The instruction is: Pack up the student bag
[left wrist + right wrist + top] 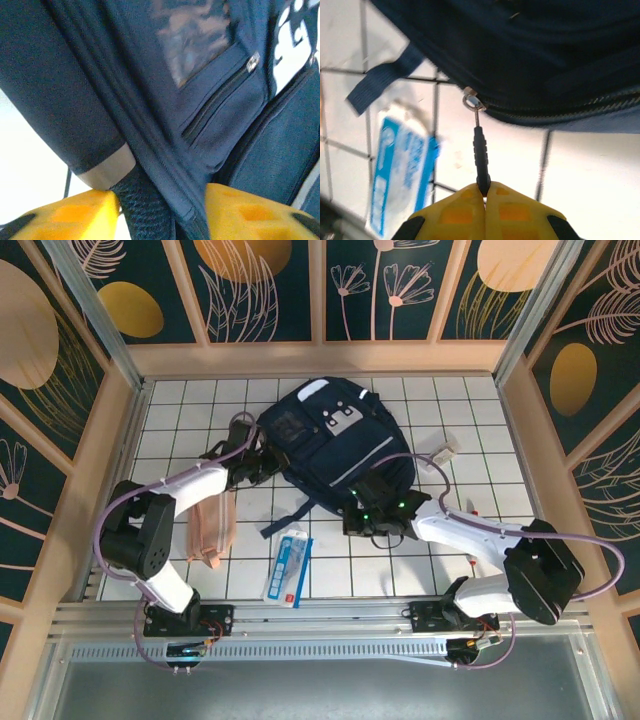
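Note:
The student bag lies flat at the back middle of the tiled table, navy with white patches and a grey stripe. My left gripper is at its left edge. In the left wrist view its yellow fingers stand apart, open, with a fold of the bag and a black mesh strap lying between them. My right gripper is at the bag's near right edge. It is shut on the black zipper pull, which hangs from a metal ring on the bag.
A pink fabric pouch lies under the left arm. A blue-and-white packet lies near the front middle. A loose bag strap trails toward it. A small white item sits right of the bag. Wooden walls ring the table.

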`<state>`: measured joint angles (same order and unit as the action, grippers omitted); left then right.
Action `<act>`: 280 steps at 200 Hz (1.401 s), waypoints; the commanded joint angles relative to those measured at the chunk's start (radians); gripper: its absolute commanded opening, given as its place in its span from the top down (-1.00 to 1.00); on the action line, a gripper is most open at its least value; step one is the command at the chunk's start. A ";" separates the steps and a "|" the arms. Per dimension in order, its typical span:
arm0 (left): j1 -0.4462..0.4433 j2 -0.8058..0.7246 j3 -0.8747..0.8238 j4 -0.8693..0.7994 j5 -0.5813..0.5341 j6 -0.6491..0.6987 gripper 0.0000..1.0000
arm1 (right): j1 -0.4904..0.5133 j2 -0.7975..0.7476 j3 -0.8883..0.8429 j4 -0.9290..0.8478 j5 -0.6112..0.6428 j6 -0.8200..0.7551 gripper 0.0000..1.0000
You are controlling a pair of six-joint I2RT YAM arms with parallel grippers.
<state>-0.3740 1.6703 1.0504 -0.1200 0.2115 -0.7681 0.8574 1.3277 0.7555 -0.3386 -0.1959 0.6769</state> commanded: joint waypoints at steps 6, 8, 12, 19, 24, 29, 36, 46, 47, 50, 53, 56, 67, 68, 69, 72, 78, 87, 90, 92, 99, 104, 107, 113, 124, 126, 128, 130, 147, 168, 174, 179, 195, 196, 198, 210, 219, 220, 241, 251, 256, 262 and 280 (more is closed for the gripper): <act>0.018 -0.053 0.048 -0.144 -0.127 0.061 -0.09 | 0.002 0.016 0.012 0.007 -0.082 -0.070 1.00; 0.018 -0.062 0.043 -0.151 -0.127 0.039 -0.09 | -0.001 0.015 0.013 0.007 -0.084 -0.073 1.00; 0.016 -0.081 0.028 -0.159 -0.123 -0.002 -0.10 | -0.003 0.016 0.013 0.008 -0.085 -0.077 1.00; 0.011 -0.115 -0.012 -0.168 -0.108 -0.086 -0.11 | -0.008 0.016 0.013 0.011 -0.089 -0.084 1.00; 0.004 -0.144 -0.052 -0.162 -0.090 -0.148 -0.12 | -0.012 0.015 0.014 0.014 -0.094 -0.091 1.00; -0.009 -0.170 -0.096 -0.144 -0.074 -0.204 -0.12 | -0.016 0.016 0.015 0.018 -0.099 -0.096 1.00; -0.041 -0.201 -0.155 -0.113 -0.067 -0.270 -0.14 | -0.021 0.016 0.017 0.022 -0.108 -0.104 1.00; -0.106 -0.231 -0.206 -0.082 -0.091 -0.346 -0.16 | -0.028 0.019 0.018 0.033 -0.126 -0.117 1.00; -0.113 -0.233 -0.210 -0.079 -0.096 -0.352 -0.16 | -0.029 0.020 0.018 0.035 -0.128 -0.118 1.00; -0.133 -0.237 -0.219 -0.071 -0.104 -0.371 -0.17 | -0.030 0.021 0.018 0.037 -0.135 -0.122 1.00; -0.153 -0.240 -0.227 -0.063 -0.110 -0.387 -0.18 | -0.032 0.023 0.018 0.040 -0.140 -0.126 1.00; -0.170 -0.240 -0.234 -0.053 -0.113 -0.402 -0.18 | -0.032 0.025 0.018 0.043 -0.145 -0.129 1.00; -0.217 -0.237 -0.250 -0.019 -0.110 -0.462 -0.18 | -0.035 0.035 0.021 0.048 -0.162 -0.139 1.00; -0.221 -0.236 -0.250 -0.017 -0.110 -0.468 -0.18 | -0.035 0.036 0.021 0.049 -0.163 -0.140 1.00; -0.225 -0.236 -0.251 -0.014 -0.110 -0.474 -0.19 | -0.034 0.038 0.021 0.049 -0.165 -0.142 1.00; -0.236 -0.235 -0.254 -0.005 -0.113 -0.494 -0.19 | -0.036 0.041 0.023 0.050 -0.168 -0.145 1.00; -0.255 -0.232 -0.259 0.017 -0.118 -0.528 -0.19 | -0.035 0.047 0.026 0.050 -0.172 -0.152 1.00; -0.292 -0.226 -0.263 0.052 -0.141 -0.572 -0.19 | -0.037 0.055 0.031 0.047 -0.171 -0.158 1.00; -0.303 -0.223 -0.261 0.059 -0.150 -0.583 -0.20 | -0.037 0.057 0.031 0.047 -0.170 -0.160 1.00; -0.310 -0.220 -0.258 0.063 -0.157 -0.590 -0.20 | -0.037 0.057 0.032 0.048 -0.170 -0.161 1.00; -0.332 -0.206 -0.251 0.072 -0.176 -0.613 -0.21 | -0.038 0.059 0.031 0.051 -0.171 -0.166 1.00; -0.342 -0.193 -0.243 0.079 -0.182 -0.622 -0.21 | -0.039 0.059 0.030 0.053 -0.171 -0.166 1.00; -0.349 -0.184 -0.239 0.083 -0.182 -0.627 -0.21 | -0.039 0.057 0.029 0.055 -0.172 -0.165 1.00; -0.359 -0.162 -0.228 0.089 -0.177 -0.635 -0.22 | -0.041 0.055 0.025 0.058 -0.171 -0.166 1.00; -0.375 -0.122 -0.209 0.094 -0.170 -0.645 -0.22 | -0.042 0.045 0.016 0.066 -0.163 -0.162 1.00; -0.378 -0.116 -0.206 0.094 -0.169 -0.648 -0.22 | -0.044 0.043 0.014 0.068 -0.162 -0.161 1.00; -0.381 -0.109 -0.204 0.094 -0.170 -0.651 -0.21 | -0.045 0.040 0.013 0.070 -0.161 -0.160 1.00; -0.382 -0.103 -0.202 0.093 -0.170 -0.654 -0.21 | -0.046 0.039 0.010 0.071 -0.160 -0.158 1.00; -0.408 -0.054 -0.204 0.114 -0.188 -0.692 -0.19 | -0.051 0.023 -0.007 0.089 -0.150 -0.144 1.00; -0.435 -0.011 -0.234 0.169 -0.185 -0.750 0.04 | -0.053 0.026 -0.016 0.089 -0.118 -0.138 1.00; -0.438 -0.004 -0.236 0.176 -0.181 -0.759 0.17 | -0.053 0.031 -0.016 0.084 -0.101 -0.137 1.00; -0.439 -0.001 -0.236 0.181 -0.179 -0.761 0.31 | -0.052 0.038 -0.014 0.078 -0.086 -0.139 1.00; -0.443 -0.010 -0.227 0.185 -0.184 -0.754 0.82 | -0.054 0.062 -0.004 0.045 -0.045 -0.156 1.00; -0.443 -0.011 -0.226 0.184 -0.186 -0.753 0.83 | -0.054 0.064 -0.003 0.042 -0.043 -0.157 1.00; -0.444 -0.014 -0.223 0.182 -0.189 -0.751 0.88 | -0.054 0.068 -0.001 0.039 -0.039 -0.160 1.00; -0.445 -0.031 -0.209 0.180 -0.198 -0.729 1.00 | -0.054 0.085 0.006 0.028 -0.032 -0.177 0.97; -0.446 -0.042 -0.198 0.165 -0.201 -0.719 1.00 | -0.053 0.092 0.013 0.026 -0.027 -0.187 0.94; -0.446 -0.043 -0.197 0.164 -0.202 -0.719 1.00 | -0.053 0.093 0.012 0.026 -0.027 -0.188 0.94; -0.446 -0.054 -0.184 0.143 -0.184 -0.703 1.00 | -0.054 0.103 0.019 0.036 -0.033 -0.212 0.87; -0.447 -0.056 -0.186 0.146 -0.171 -0.703 1.00 | -0.054 0.108 0.022 0.042 -0.037 -0.221 0.82; -0.445 -0.057 -0.188 0.147 -0.165 -0.704 1.00 | -0.054 0.112 0.025 0.050 -0.041 -0.226 0.79; -0.447 -0.059 -0.193 0.151 -0.158 -0.706 1.00 | -0.053 0.114 0.024 0.061 -0.049 -0.235 0.74; -0.448 -0.066 -0.214 0.169 -0.148 -0.722 1.00 | -0.055 0.125 0.024 0.089 -0.061 -0.256 0.62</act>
<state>-0.8120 1.6440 0.8341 0.0257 0.0429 -1.4818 0.8104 1.4303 0.7567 -0.2844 -0.2584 0.4686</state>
